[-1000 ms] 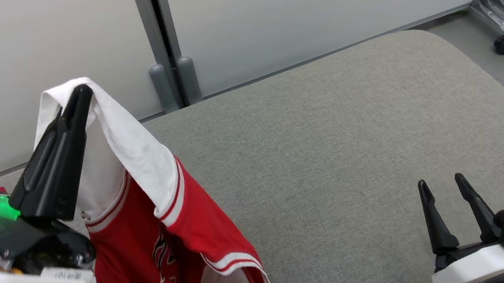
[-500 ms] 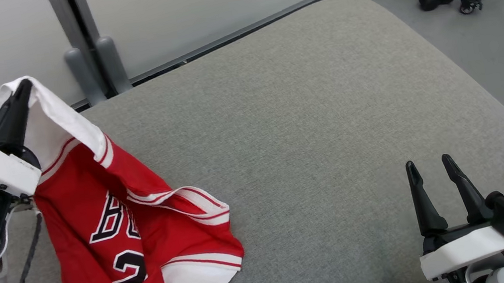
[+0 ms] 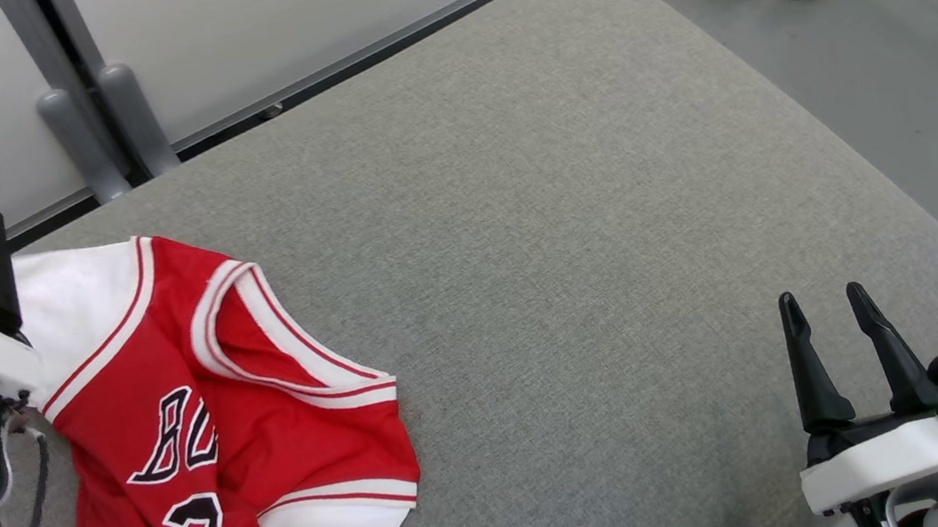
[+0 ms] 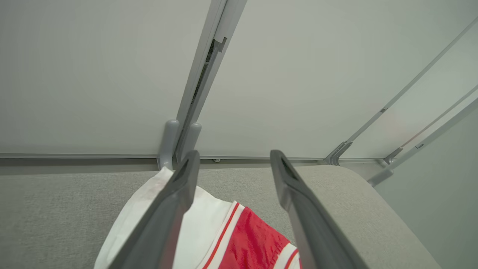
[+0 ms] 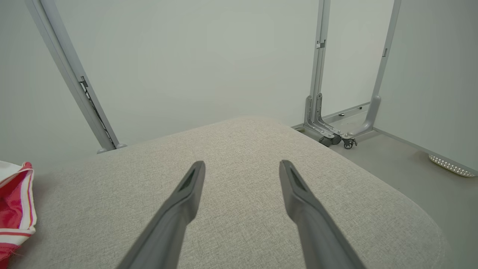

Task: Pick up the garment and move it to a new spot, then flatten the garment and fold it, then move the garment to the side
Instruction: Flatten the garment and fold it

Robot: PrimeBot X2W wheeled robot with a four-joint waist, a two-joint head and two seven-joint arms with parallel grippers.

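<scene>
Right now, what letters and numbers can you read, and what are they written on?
"BU": black letters with white edges on the front of the red and white jersey. The rest of the word is hidden in a fold.
"2": a black number below those letters on the same jersey, partly covered by a fold, so any digit after it cannot be told.
No other text can be read.
</scene>
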